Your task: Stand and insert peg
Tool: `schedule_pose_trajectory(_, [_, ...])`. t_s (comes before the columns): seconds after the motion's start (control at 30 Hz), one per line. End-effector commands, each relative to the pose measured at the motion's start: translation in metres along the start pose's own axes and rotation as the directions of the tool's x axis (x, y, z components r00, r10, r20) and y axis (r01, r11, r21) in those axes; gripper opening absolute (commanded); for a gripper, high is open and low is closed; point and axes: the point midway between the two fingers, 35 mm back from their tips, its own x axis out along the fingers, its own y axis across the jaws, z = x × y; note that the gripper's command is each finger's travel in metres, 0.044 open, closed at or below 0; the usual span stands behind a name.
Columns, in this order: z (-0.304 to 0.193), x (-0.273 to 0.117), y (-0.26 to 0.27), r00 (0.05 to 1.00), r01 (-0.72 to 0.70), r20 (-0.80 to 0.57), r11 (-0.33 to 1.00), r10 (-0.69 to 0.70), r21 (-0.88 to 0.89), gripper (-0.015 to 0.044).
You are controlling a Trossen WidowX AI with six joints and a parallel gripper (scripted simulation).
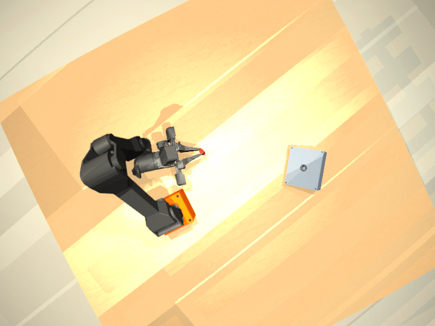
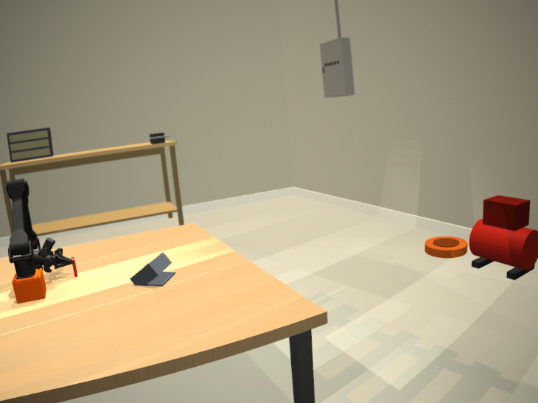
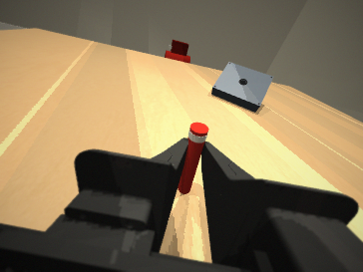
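Observation:
The red peg (image 1: 202, 151) (image 2: 74, 267) (image 3: 190, 167) is close to upright, with its white-banded end up and its plain end down. My gripper (image 1: 200, 152) (image 2: 72, 262) (image 3: 194, 144) is shut on the peg in its upper part, just below the white band. The plain end is at or close to the table; whether it touches cannot be told. The grey sloped panel (image 1: 297, 177) (image 2: 152, 272) (image 3: 229, 83) stands apart from the peg, farther out from the robot. Its single dark hole (image 1: 303, 167) (image 3: 243, 82) shows in the middle of the face.
The arm rises from an orange base block (image 1: 188, 210) (image 2: 29, 288) on the wooden table (image 1: 235, 260) (image 2: 188, 331). Past the table, a red compressor (image 2: 502, 244) (image 3: 178, 56) and an orange ring (image 2: 446, 251) are on the floor. A wooden shelf (image 2: 103, 216) stands behind the table.

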Motion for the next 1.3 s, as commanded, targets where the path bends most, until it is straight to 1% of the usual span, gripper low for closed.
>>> schedule_pose_trajectory(0.0, [-0.0008,0.0002,-0.001,1.0,0.001,-0.002,1.0,-0.001,0.002,0.0049])
schedule_pose_trajectory(0.83, [-0.0013,0.0004,-0.0019,1.0,-0.007,0.01,1.0,0.008,-0.013,0.0049])
schedule_pose_trajectory(0.87, [-0.0005,0.0002,-0.001,1.0,-0.009,0.012,1.0,0.009,-0.015,0.0056])
schedule_pose_trajectory(0.97, [-0.0005,0.0002,-0.001,1.0,-0.009,0.012,1.0,0.009,-0.015,0.013])
schedule_pose_trajectory(1.27, [-0.0005,0.0002,-0.001,1.0,-0.009,0.012,1.0,0.009,-0.015,0.013])
